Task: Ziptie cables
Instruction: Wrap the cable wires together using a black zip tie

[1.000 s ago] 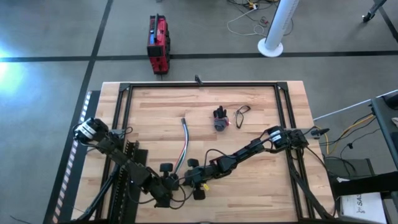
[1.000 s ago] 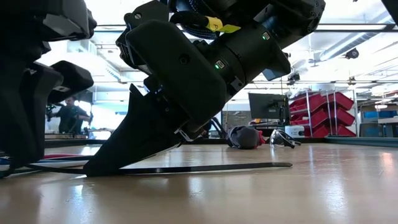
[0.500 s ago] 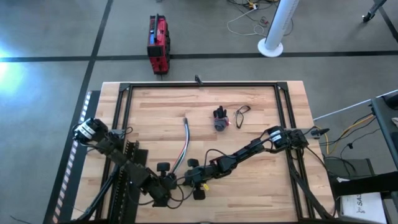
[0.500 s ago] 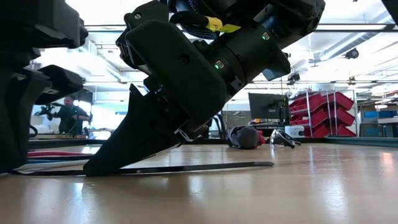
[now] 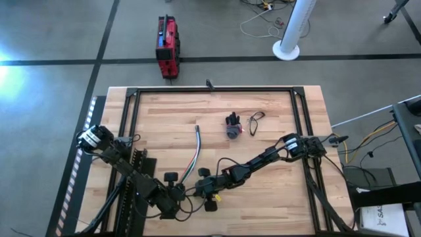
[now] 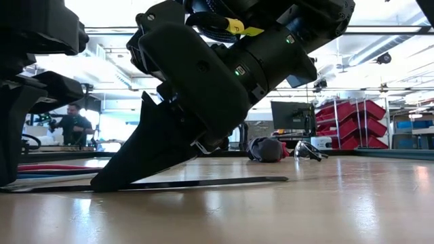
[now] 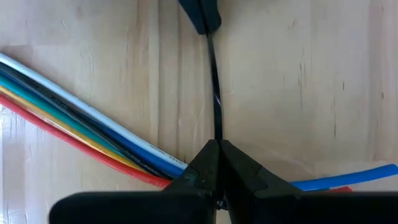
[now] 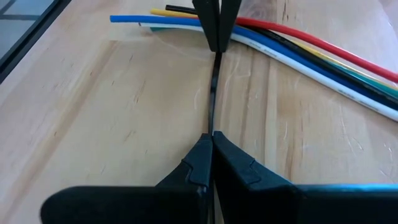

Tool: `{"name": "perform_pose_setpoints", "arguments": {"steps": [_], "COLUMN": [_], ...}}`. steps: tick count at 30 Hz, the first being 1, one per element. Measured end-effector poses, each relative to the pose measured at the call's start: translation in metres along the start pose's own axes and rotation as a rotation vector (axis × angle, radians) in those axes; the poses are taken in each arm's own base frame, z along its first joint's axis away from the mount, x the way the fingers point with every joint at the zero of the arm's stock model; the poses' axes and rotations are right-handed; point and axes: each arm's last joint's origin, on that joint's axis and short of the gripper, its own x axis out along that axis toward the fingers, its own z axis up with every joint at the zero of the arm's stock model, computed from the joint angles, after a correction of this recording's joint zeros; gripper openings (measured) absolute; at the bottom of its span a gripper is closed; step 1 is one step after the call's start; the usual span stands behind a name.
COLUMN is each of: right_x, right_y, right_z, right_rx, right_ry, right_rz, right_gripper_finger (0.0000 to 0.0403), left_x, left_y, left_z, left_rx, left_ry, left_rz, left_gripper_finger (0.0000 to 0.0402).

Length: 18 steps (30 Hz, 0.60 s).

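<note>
I see the ziptie [image 6: 203, 183] lying flat, left-to-right, under the cables [image 7: 87, 134]; left gripper [image 7: 217, 149] and right gripper [image 8: 211, 138] each pinch it.

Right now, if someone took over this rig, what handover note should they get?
Left gripper: jaws shut on the ziptie, right beside the cables.
Right gripper: jaws shut on the same ziptie, further along the strap.
The ziptie lies flat on the table, stretched between both grippers; the cables lie loose, fanning away toward the table's middle.
Done: both grippers hold the strap.
Left: loop the strap around the bundle, thread it, tighten it.
</note>
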Motion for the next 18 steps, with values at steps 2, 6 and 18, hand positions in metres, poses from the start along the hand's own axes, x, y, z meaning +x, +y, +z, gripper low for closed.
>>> {"name": "perform_pose_setpoints", "arguments": {"steps": [2, 6, 18], "right_x": [-0.003, -0.01, -0.016], "right_y": [0.002, 0.004, 0.003], "right_z": [0.004, 0.012, 0.018], "right_rx": [-0.016, -0.033, -0.06], "right_ry": [-0.014, -0.047, -0.078], "right_rz": [0.003, 0.006, -0.083], "right_gripper_finger": [0.0, 0.0, 0.0], "left_x": [0.0, 0.0, 0.0], "left_y": [0.0, 0.0, 0.0], "left_z": [0.0, 0.0, 0.001], "left_rx": [0.0, 0.0, 0.003], "left_ry": [-0.004, -0.008, -0.021], "left_rz": [0.005, 0.006, 0.016], "left_gripper_finger": [0.0, 0.0, 0.0]}}
